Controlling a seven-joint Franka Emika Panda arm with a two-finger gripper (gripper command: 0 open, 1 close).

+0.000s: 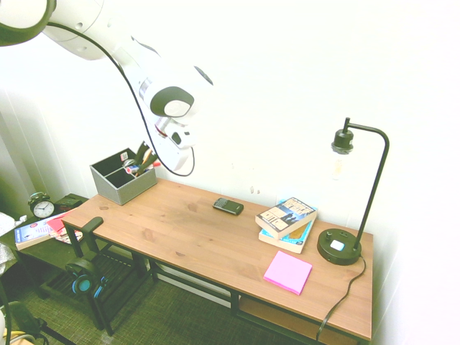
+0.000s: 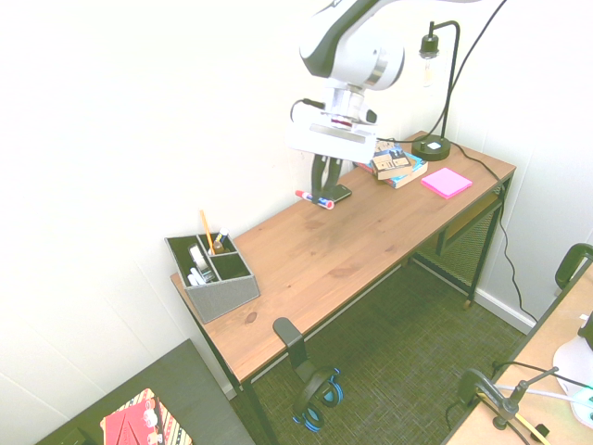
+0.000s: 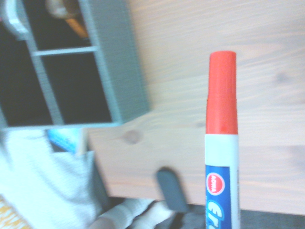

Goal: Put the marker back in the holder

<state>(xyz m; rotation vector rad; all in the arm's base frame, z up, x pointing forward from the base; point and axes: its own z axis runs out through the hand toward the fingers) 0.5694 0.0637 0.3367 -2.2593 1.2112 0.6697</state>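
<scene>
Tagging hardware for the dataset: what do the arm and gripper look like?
Glossy white arm with rounded dark-grey joint covers, silver metal wrist collar and a thin black cable along it. White block-shaped gripper body, narrow dark red band above; two slim black fingers.

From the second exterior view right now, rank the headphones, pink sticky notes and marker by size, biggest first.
1. Headphones, though nearer the camera
2. Pink sticky notes
3. Marker
</scene>
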